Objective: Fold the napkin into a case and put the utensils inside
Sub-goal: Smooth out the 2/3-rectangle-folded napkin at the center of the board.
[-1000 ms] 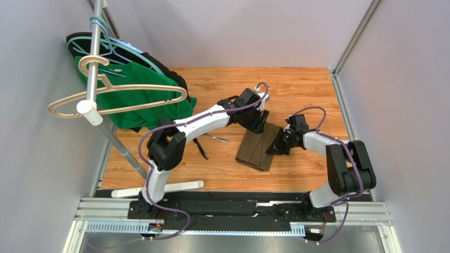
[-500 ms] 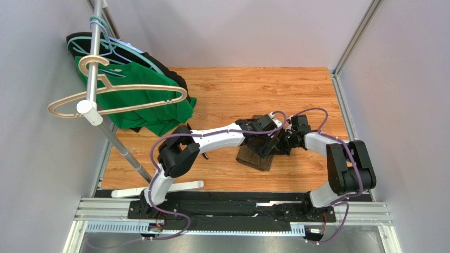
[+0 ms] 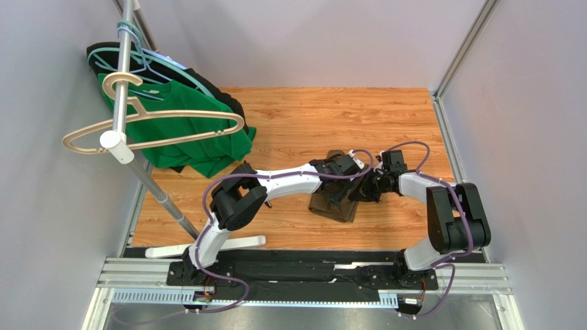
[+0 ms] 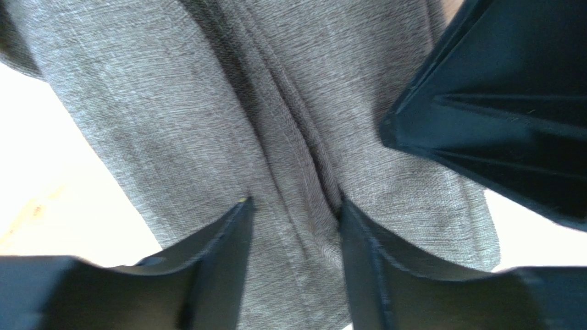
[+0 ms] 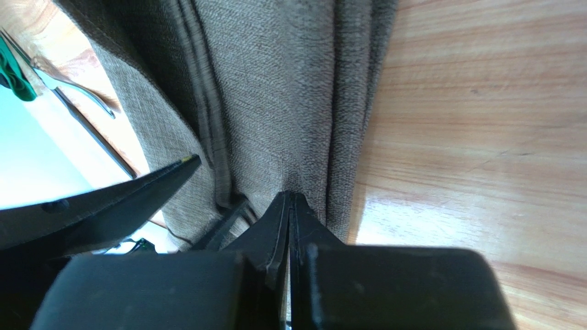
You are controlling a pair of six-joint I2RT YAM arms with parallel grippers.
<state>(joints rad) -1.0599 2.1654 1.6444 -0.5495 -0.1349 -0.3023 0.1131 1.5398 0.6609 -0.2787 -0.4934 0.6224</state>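
Top external view: the napkin point(image 3: 329, 206) is seen just right of the frame's centre. It lies on the wooden tabletop point(image 3: 310, 110) as a folded rectangle and is partly covered by both arms. The left tool point(image 4: 293, 203) is held low over the cloth. In the left wrist view its two fingers point(image 4: 224, 261) are parted, and a raised lengthwise ridge of fabric runs up between them. The ridge does not appear to be pinched yet. The right tool point(image 5: 289, 203) is closed, finger against finger, with its tip pressed into a crease near the napkin's right-hand edge. No cloth is seen between its fingers. The utensils point(image 5: 79, 96) are glimpsed only in the upper left of the right wrist view, on bare wood beyond the cloth's edge, and none is inside it.

The fabric is judged to be light, soft and limp, with a coarse weave that should not slide easily under a pad. Folds will not be kept by stiffness, so a layer is likely to fall open once released. The cloth is best taken at an edge or on the raised ridge, while the napkin is pinned elsewhere.
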